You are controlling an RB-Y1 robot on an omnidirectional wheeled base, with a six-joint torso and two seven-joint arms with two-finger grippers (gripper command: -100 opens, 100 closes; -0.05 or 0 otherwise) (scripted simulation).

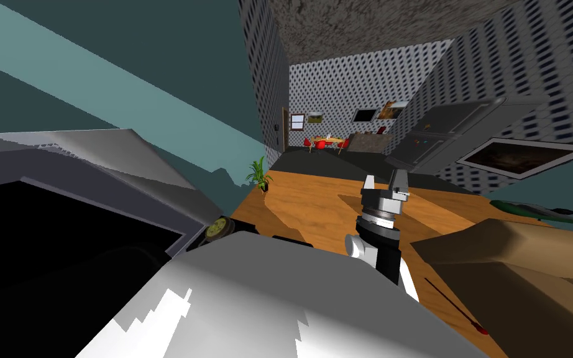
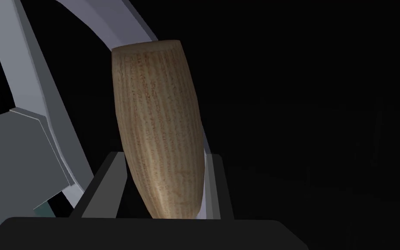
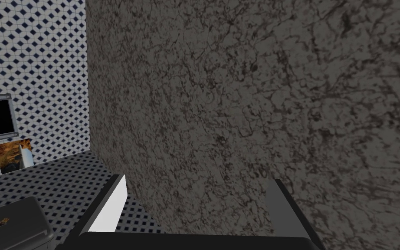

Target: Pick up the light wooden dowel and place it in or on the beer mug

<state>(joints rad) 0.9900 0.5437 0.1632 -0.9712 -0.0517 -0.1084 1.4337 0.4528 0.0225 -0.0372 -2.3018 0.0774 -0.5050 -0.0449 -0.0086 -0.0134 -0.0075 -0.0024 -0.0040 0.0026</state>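
Already the left claw (image 2: 164,157) grips the dowel (image 2: 155,108) over a black area, so pickup looks done and only placing it in the mug remains; the right claw (image 1: 383,184) stands wide.

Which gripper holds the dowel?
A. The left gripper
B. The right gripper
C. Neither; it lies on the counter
A: in the left wrist view the left gripper is shut on the sides of the dowel, while the right gripper stands open with nothing between its fingers.
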